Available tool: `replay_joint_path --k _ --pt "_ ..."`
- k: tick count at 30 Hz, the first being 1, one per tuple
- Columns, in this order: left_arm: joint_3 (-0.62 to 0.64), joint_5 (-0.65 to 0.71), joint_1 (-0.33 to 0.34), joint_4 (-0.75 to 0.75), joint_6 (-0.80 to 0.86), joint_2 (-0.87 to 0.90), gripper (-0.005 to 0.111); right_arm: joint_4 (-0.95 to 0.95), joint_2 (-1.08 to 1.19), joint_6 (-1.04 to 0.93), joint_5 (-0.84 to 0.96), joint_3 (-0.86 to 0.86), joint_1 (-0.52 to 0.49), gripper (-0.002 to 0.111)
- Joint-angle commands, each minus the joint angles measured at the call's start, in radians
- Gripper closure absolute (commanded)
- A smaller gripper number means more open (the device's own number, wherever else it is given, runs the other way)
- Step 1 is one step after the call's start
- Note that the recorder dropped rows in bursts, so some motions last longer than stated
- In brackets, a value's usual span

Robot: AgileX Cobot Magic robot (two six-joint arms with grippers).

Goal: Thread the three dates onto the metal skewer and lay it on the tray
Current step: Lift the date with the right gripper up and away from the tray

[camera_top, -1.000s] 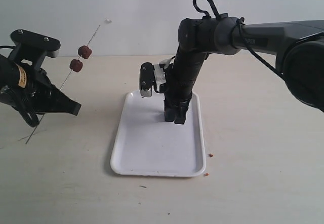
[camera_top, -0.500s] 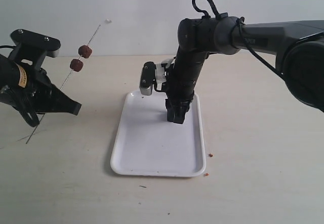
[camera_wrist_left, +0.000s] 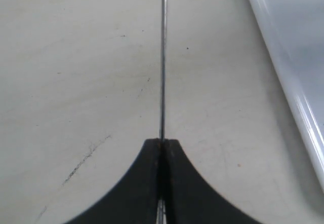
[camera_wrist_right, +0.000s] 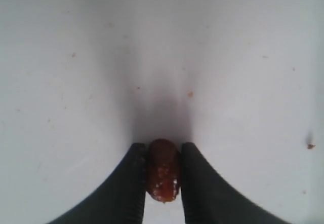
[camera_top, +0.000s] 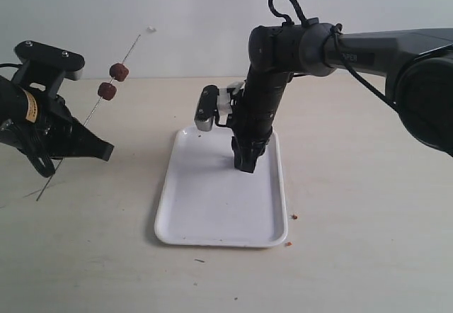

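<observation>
The metal skewer (camera_top: 88, 118) is pinched between the pressed-together fingers of the left gripper (camera_wrist_left: 162, 145) and is held slanted above the left side of the desk (camera_top: 354, 214), clear of the tray (camera_top: 212, 221). An upper date (camera_top: 119, 71) and a lower date (camera_top: 106, 90) are threaded near its raised end, close together. The third date (camera_wrist_right: 162, 171) is pinched by the right gripper (camera_top: 245, 166) over the tray's far right part.

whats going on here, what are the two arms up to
The left claw is shut on the metal skewer, holding it tilted in the air to the left of the tray. Two dates are already threaded on its upper part. The right claw is down over the tray, gripping the third date between its fingers.
</observation>
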Motion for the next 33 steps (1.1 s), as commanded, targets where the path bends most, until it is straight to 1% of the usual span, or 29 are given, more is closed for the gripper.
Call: replay_joint_path --k 1,8,17,22,25,33 --pt "-0.005 -0.017 0.002 0.005 -0.002 -0.002 0.107 -0.009 0.001 0.040 0.019 -0.001 0.001 0.091" --pt "-0.005 -0.017 0.002 0.005 -0.002 -0.002 0.107 0.055 -0.049 0.081 0.045 -0.004 0.001 0.091" --pt "-0.005 0.016 0.002 0.005 -0.002 -0.002 0.107 0.161 -0.130 0.081 0.162 -0.004 -0.001 0.091" --pt "-0.003 0.025 0.002 0.005 -0.002 -0.002 0.107 0.238 -0.141 0.079 0.177 -0.004 -0.032 0.091" --pt "0.008 0.025 0.002 0.005 -0.002 -0.002 0.107 0.347 -0.141 0.081 0.177 -0.004 -0.071 0.091" --pt "0.034 0.047 0.002 0.002 0.002 -0.002 0.107 0.718 -0.141 0.107 0.177 -0.004 -0.204 0.091"
